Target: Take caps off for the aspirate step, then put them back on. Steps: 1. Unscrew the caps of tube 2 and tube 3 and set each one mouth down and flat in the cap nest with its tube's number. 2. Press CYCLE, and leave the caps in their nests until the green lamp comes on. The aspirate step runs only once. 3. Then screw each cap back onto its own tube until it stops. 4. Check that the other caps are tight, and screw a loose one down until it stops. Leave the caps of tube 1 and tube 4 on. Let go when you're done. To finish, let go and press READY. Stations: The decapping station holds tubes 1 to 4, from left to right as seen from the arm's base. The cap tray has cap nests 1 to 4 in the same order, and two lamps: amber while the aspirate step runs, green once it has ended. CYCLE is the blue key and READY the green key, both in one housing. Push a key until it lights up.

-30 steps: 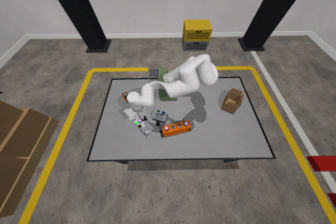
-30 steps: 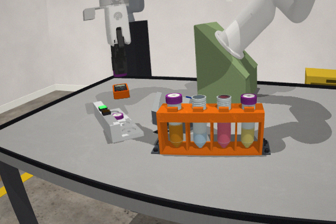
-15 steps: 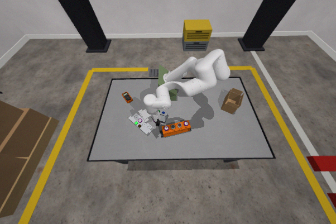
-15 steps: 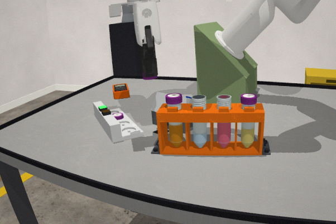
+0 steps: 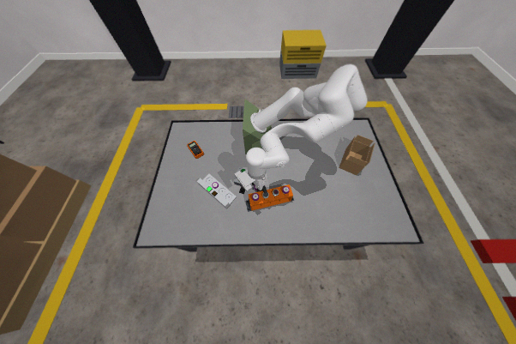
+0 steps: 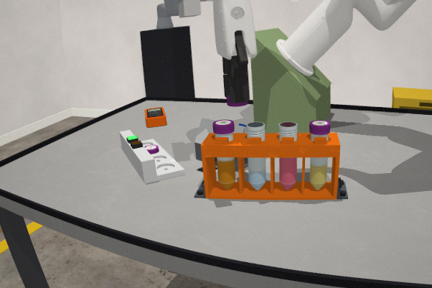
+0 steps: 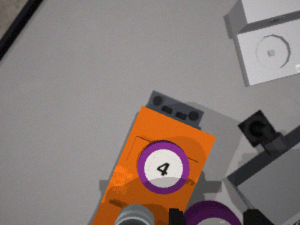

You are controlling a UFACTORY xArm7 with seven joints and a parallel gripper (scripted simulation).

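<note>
The orange rack (image 6: 270, 166) holds four tubes. In the exterior view, the leftmost tube carries a purple cap (image 6: 223, 126) marked 4 in the wrist view (image 7: 163, 168). The two middle tubes (image 6: 255, 129) (image 6: 288, 128) are open. The rightmost tube is capped (image 6: 319, 127). My gripper (image 6: 237, 100) hangs above and behind the rack's left end, shut on a purple cap (image 7: 210, 215) whose number is hidden. The white cap tray (image 6: 152, 159) holds one purple cap (image 6: 151, 149). Its green lamp (image 6: 133, 138) is lit.
The key housing stands just behind the rack, mostly hidden in the exterior view. A tall green block (image 6: 287, 85) stands behind the rack. An orange meter (image 6: 155, 116) lies at the back left. A cardboard box (image 5: 357, 154) sits at the right.
</note>
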